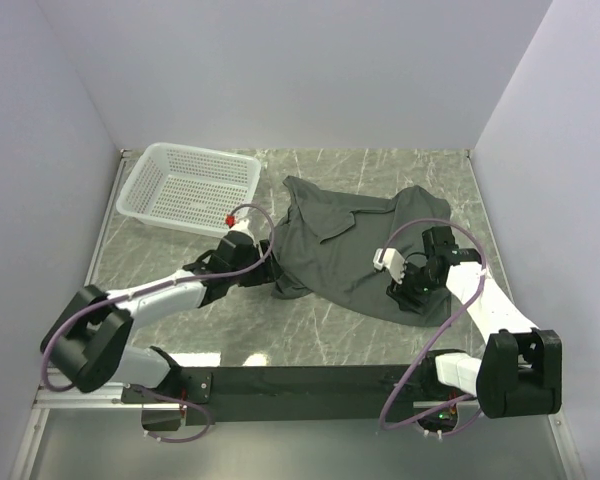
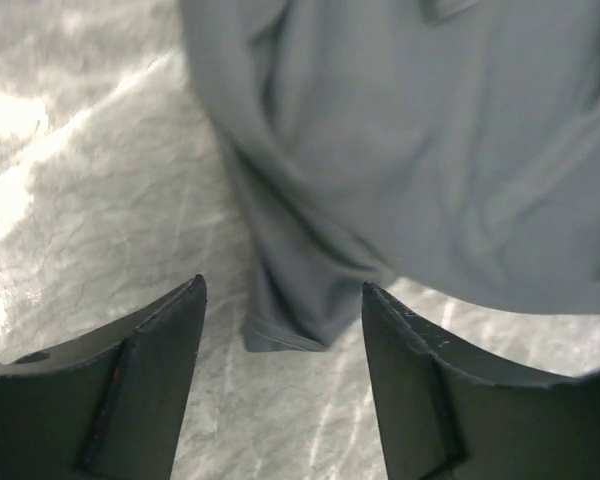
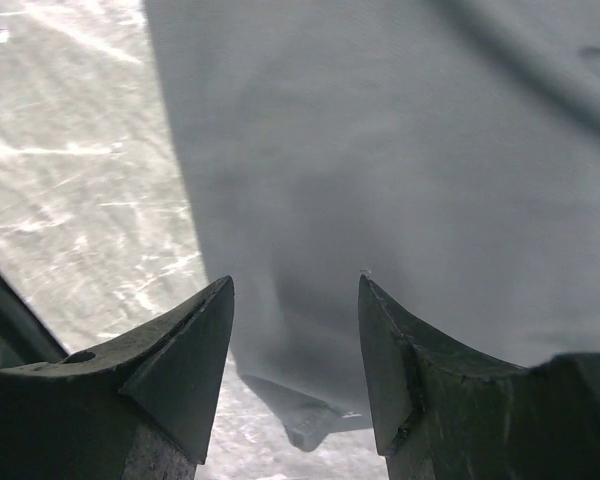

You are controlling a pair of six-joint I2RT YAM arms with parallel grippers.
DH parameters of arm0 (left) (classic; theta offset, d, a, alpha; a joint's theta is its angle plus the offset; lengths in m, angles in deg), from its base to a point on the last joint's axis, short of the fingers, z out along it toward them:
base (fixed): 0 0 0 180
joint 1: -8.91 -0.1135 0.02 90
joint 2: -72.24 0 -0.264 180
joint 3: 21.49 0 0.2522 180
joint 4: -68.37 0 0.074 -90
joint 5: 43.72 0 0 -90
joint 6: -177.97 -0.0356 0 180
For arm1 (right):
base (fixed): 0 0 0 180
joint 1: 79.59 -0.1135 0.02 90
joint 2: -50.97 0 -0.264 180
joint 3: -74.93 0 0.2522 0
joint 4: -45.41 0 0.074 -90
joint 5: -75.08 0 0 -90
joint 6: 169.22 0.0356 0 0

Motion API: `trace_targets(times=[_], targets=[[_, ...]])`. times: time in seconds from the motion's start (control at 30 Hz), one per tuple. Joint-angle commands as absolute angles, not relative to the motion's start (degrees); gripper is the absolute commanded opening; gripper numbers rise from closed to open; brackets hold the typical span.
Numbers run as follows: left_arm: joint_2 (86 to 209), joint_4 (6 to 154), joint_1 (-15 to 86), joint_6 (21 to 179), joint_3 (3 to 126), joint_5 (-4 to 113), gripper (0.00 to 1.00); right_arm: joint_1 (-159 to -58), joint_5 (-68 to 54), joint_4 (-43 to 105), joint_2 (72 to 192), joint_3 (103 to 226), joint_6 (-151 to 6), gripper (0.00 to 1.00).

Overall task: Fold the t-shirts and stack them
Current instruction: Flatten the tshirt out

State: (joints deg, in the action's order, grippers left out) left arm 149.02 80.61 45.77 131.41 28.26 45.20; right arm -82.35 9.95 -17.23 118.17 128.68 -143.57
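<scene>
- T-shirt (image 1: 352, 248): I count one, dark grey-green. It lies unfolded and wrinkled on the middle of the table, with some cloth turned over at its far side. It is to the right of the basket and does not touch it.
- Left gripper (image 2: 282, 285): it is at the left lower edge of the T-shirt. Its two jaws stand well apart and hold nothing. A hemmed corner of the cloth lies on the table just in front of them.
- Right gripper (image 3: 295, 282): it is over the right near edge of the T-shirt. The jaws are open too, and no cloth is pinched between them.
- Basket (image 1: 210, 153): one, of white plastic mesh, at the far left of the table.
- Table (image 1: 380, 170): one, with a grey marble-like pattern that shines a little.
- Walls (image 1: 280, 70): plain white, on three sides of the table.
</scene>
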Motion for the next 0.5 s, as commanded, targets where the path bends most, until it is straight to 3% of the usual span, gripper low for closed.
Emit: trace_targets(times=[0.0,0.33,0.47], targets=[[152.22,79.67,46.09,134.46,30.59,44.60,0.67,-82.84,8.02,-13.70,116.62,127.81,-141.53,0.59],[154.60,81.87,48.20,134.37,29.71,47.42,0.57,-82.84,7.14,-13.26,115.57,125.52,-142.41,0.59],[157.40,80.55,48.46,134.02,29.88,49.96,0.44,-82.84,6.88,-13.70,115.65,125.08,-142.85,0.59]])
